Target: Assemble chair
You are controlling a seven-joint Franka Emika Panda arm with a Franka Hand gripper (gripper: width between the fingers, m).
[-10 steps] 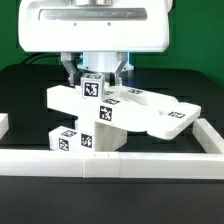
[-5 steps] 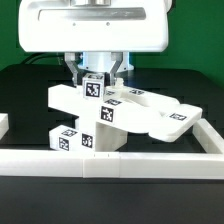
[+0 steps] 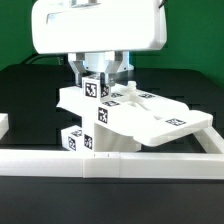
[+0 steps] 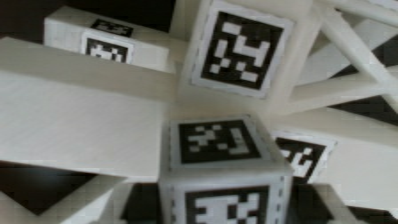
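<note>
The chair (image 3: 140, 115) is a partly joined cluster of white tagged bars, blocks and a flat seat plate, standing just behind the front rail in the exterior view. My gripper (image 3: 98, 78) hangs straight over it. Its fingers (image 3: 78, 72) are shut on the upright tagged block (image 3: 93, 88) at the top of the cluster. In the wrist view that tagged block (image 4: 222, 185) fills the space between the jaws of my gripper (image 4: 222, 205), with white bars (image 4: 71, 100) and another tagged post (image 4: 240, 45) beyond it. The chair's underside is hidden by the rail.
A long white border rail (image 3: 110, 163) without tags runs across the front, with a side arm (image 3: 212, 135) at the exterior view's right and a short end (image 3: 4, 124) at its left. The black table (image 3: 30, 95) shows behind them.
The jaws closed onto the top tagged block. Gripper and chair have since turned together, and the seat plate still reaches close to the right rail.
</note>
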